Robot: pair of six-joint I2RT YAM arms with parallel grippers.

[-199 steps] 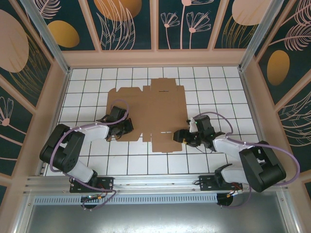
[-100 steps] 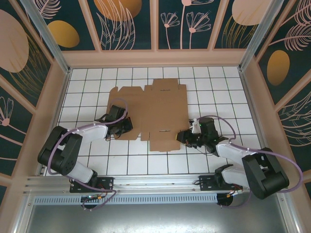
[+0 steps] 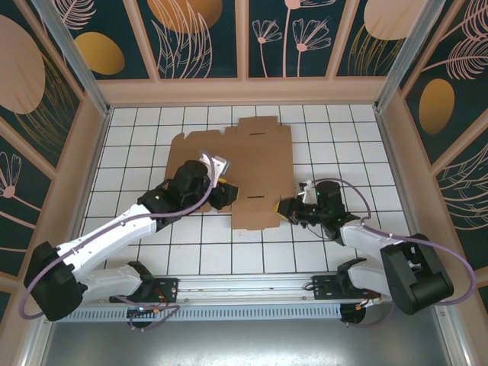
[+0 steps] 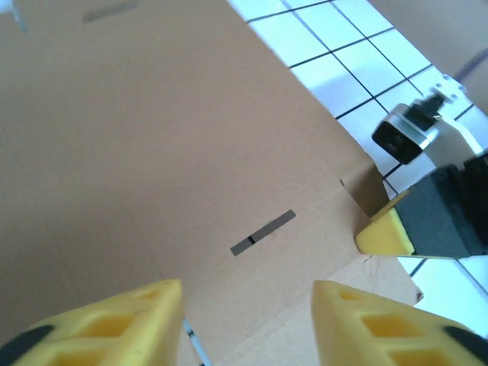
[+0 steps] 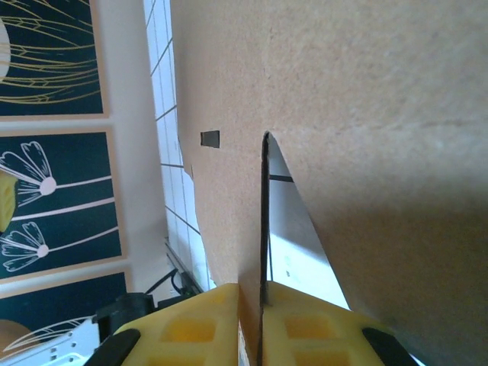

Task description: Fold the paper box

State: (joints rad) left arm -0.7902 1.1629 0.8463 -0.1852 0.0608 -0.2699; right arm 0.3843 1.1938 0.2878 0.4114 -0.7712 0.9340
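a: so why is the flat brown die-cut cardboard paper box [image 3: 255, 164] spread out on the white tiled surface [image 3: 335, 137], between the two arms?
b: likely so each arm can reach one side. it lies mid-surface, mostly flat, with its near right flap seemingly raised off the tiles.
a: and the right arm's yellow fingers [image 5: 191, 324]?
b: clenched on that flap's edge, the thin board pinched between them. i'd judge they mean to lift it along its crease.
a: the left arm's yellow fingers [image 4: 114, 320]?
b: released, apart with nothing between them, hovering over the matte brown panel. probably ready to press it down as an anchor.
a: how does the board look?
b: plain, dull and fibrous, with crisp cut edges, notches and tabs. stiff enough to hold a bend.
a: smallest detail?
b: a short dark slot [image 4: 263, 232] cut near a fold line, presumably for a tab.
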